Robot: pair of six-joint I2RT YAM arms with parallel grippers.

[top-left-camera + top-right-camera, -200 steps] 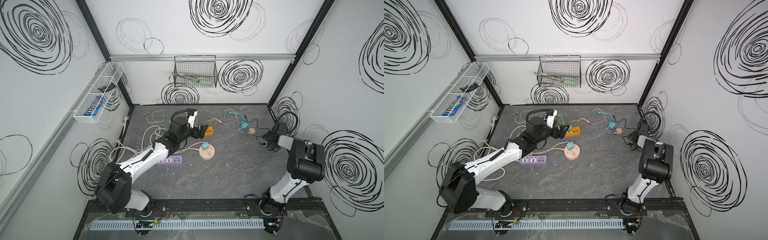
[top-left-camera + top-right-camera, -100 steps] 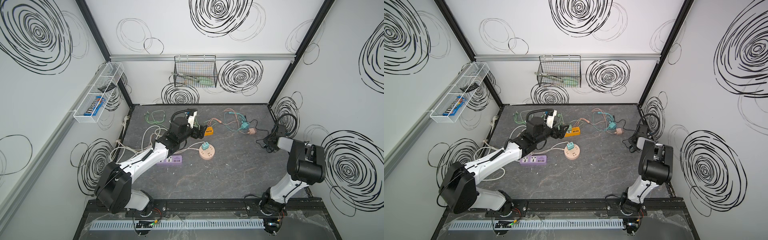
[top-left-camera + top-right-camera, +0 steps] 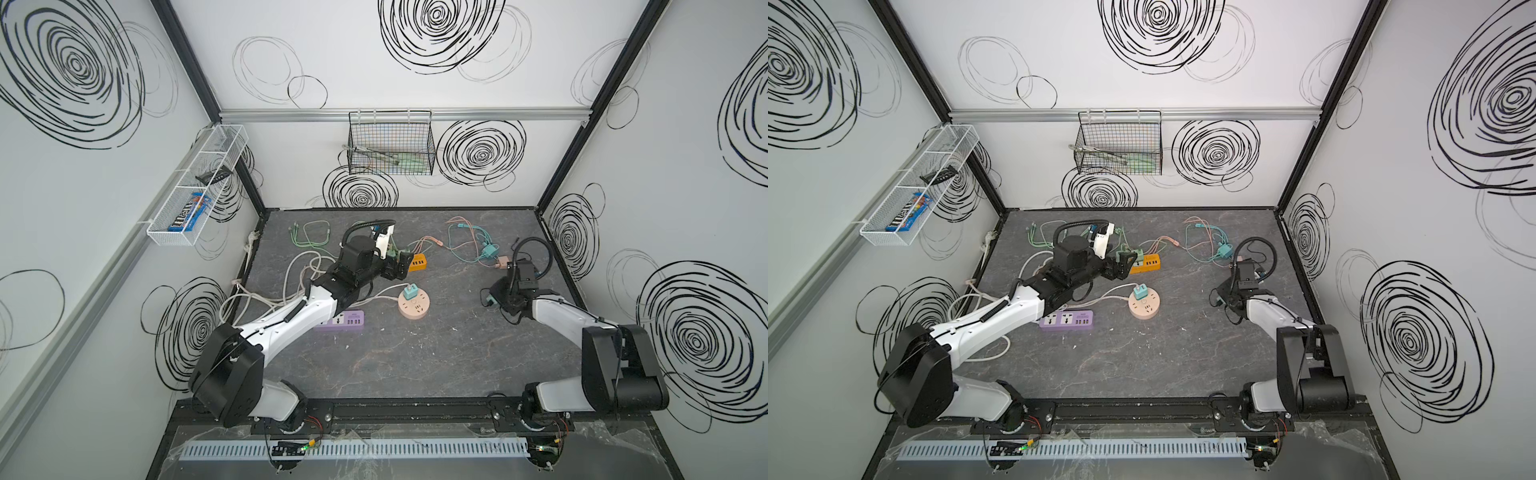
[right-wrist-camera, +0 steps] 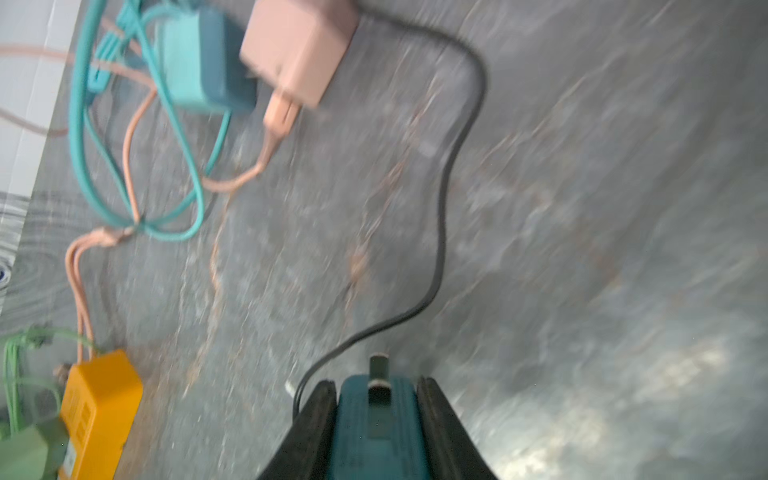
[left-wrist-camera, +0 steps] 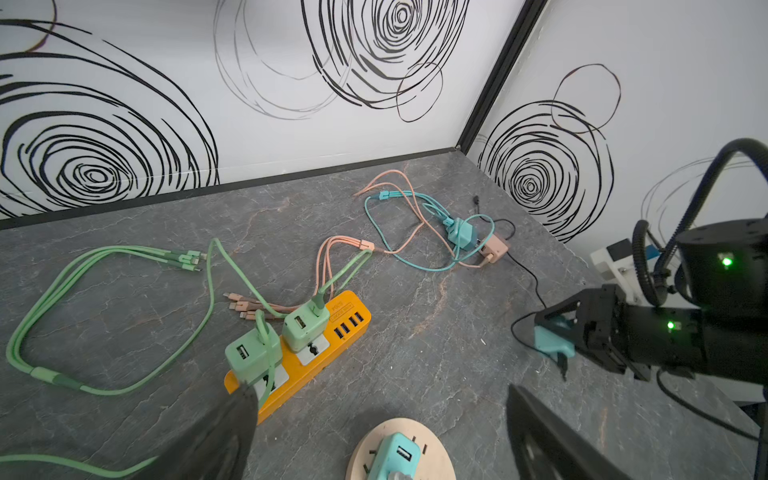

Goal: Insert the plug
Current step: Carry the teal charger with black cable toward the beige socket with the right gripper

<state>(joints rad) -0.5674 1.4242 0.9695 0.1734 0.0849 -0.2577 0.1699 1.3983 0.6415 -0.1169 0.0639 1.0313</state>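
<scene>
The plug [image 4: 376, 424] is a teal adapter with a metal prong at its front and a black cable [image 4: 440, 232] trailing behind. My right gripper [image 4: 376, 386] is shut on it, one finger [image 4: 320, 403] on each flank. In both top views this gripper [image 3: 492, 297] [image 3: 1219, 296] hangs just above the table's right side. The left wrist view shows the plug [image 5: 550, 341] in those jaws. My left gripper [image 5: 374, 395] [image 3: 401, 266] is open and empty, beside the orange power strip [image 3: 417, 262] and above the round pink socket [image 5: 432, 453].
A light-blue charger [image 5: 395, 455] is plugged into the round socket [image 3: 413, 306]. Two green chargers [image 5: 305, 326] sit in the orange strip [image 5: 328, 345]. A purple strip [image 3: 345, 321] lies front left. Teal and pink chargers [image 3: 494, 255] with cables lie back right. White cords [image 3: 266, 295] pile on the left.
My right gripper has closed on the teal plug and carried it left, away from the right wall. The left arm has not moved.
</scene>
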